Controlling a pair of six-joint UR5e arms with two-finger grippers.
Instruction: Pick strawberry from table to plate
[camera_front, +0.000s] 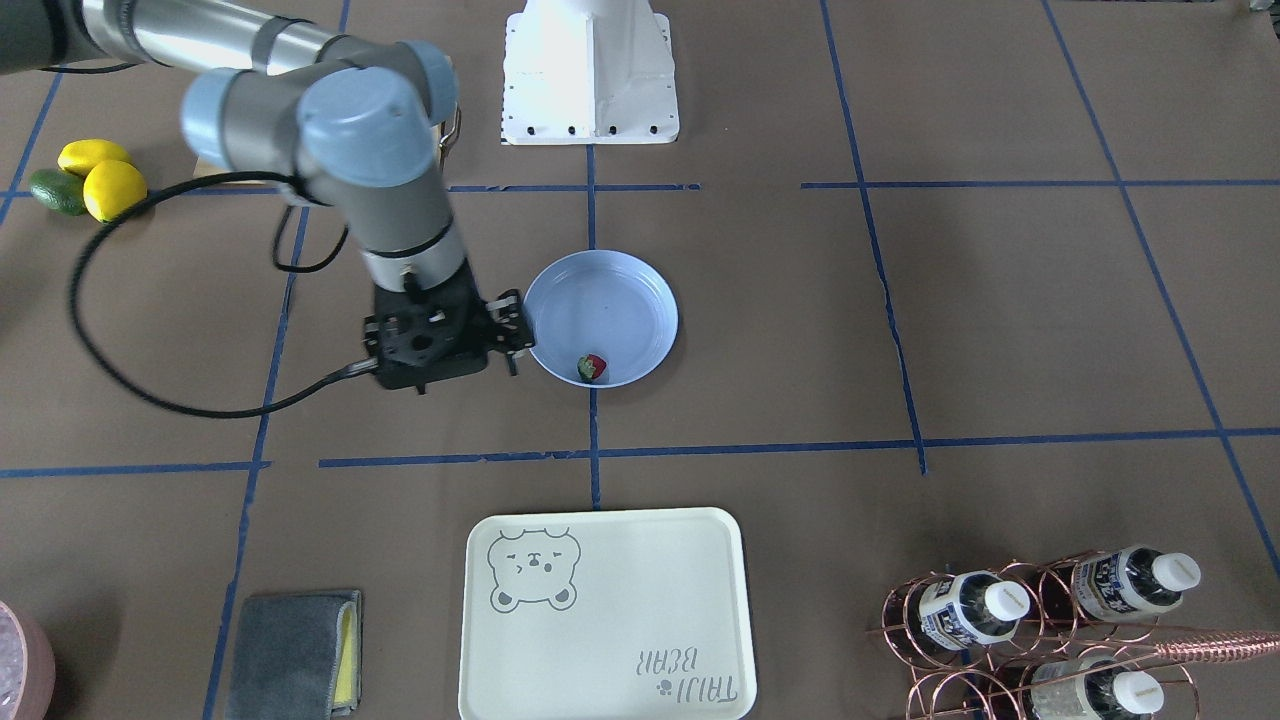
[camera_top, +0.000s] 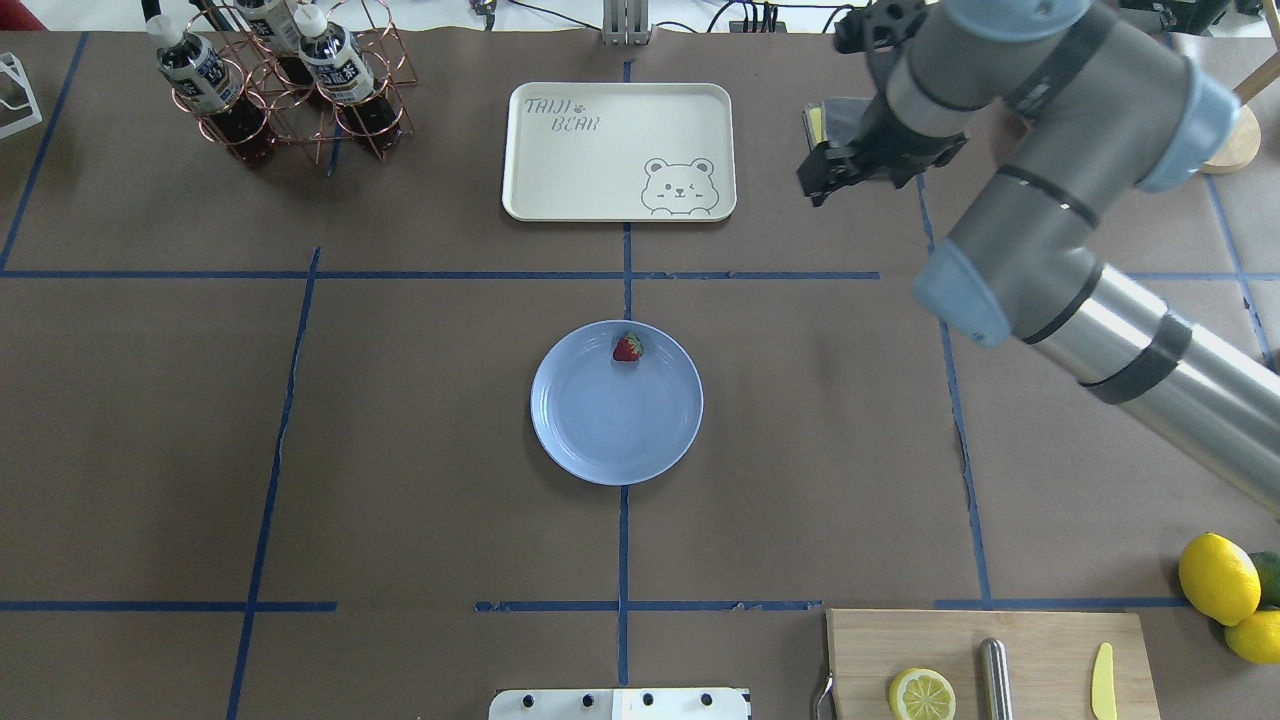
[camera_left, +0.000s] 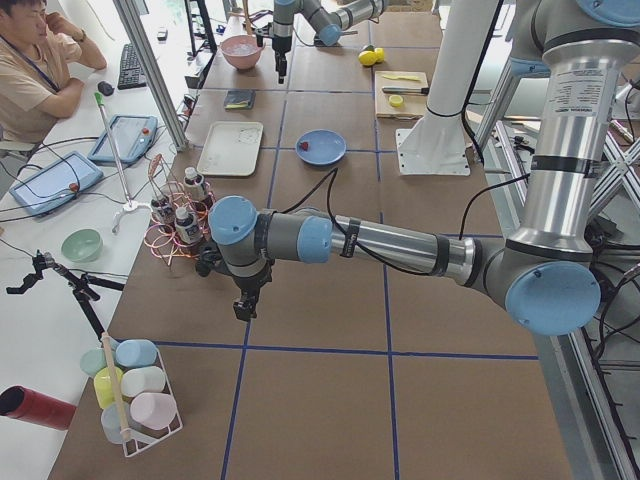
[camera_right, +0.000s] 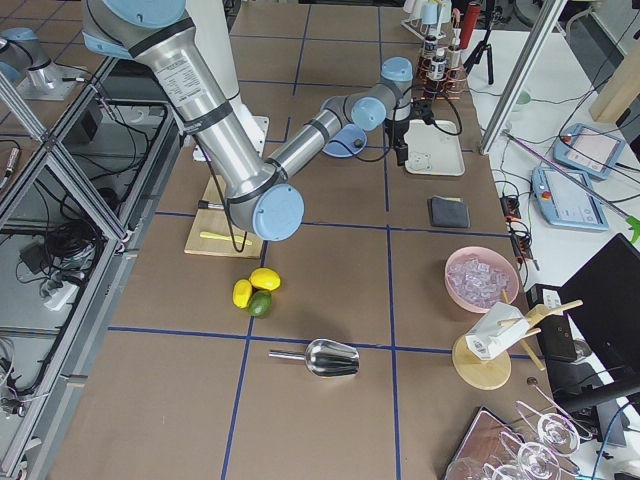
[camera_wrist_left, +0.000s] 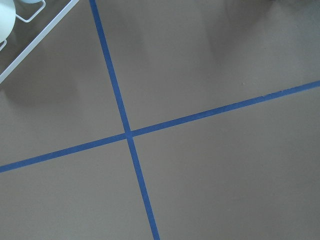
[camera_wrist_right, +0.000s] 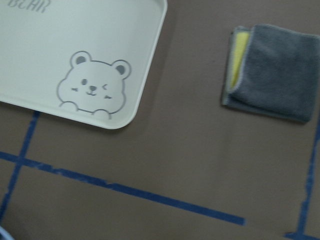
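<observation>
The strawberry (camera_front: 592, 366) (camera_top: 627, 347) lies inside the light blue plate (camera_front: 600, 300) (camera_top: 615, 430), close to the rim on the side away from the robot. My right gripper (camera_front: 440, 345) (camera_top: 825, 180) hangs above the brown table (camera_top: 400, 400), off to the plate's side and apart from it, pointing down. It looks open and holds nothing. The right wrist view shows only the tray and a cloth, no fingers. My left gripper (camera_left: 243, 308) shows only in the exterior left view, low over bare table far from the plate, and I cannot tell whether it is open or closed.
A cream bear-print tray (camera_top: 620, 150) (camera_wrist_right: 75, 50) lies beyond the plate, a folded grey cloth (camera_front: 295, 655) (camera_wrist_right: 275, 75) beside it. A copper bottle rack (camera_top: 280, 80) stands far left. Lemons (camera_top: 1220, 580) and a cutting board (camera_top: 990, 660) sit near right.
</observation>
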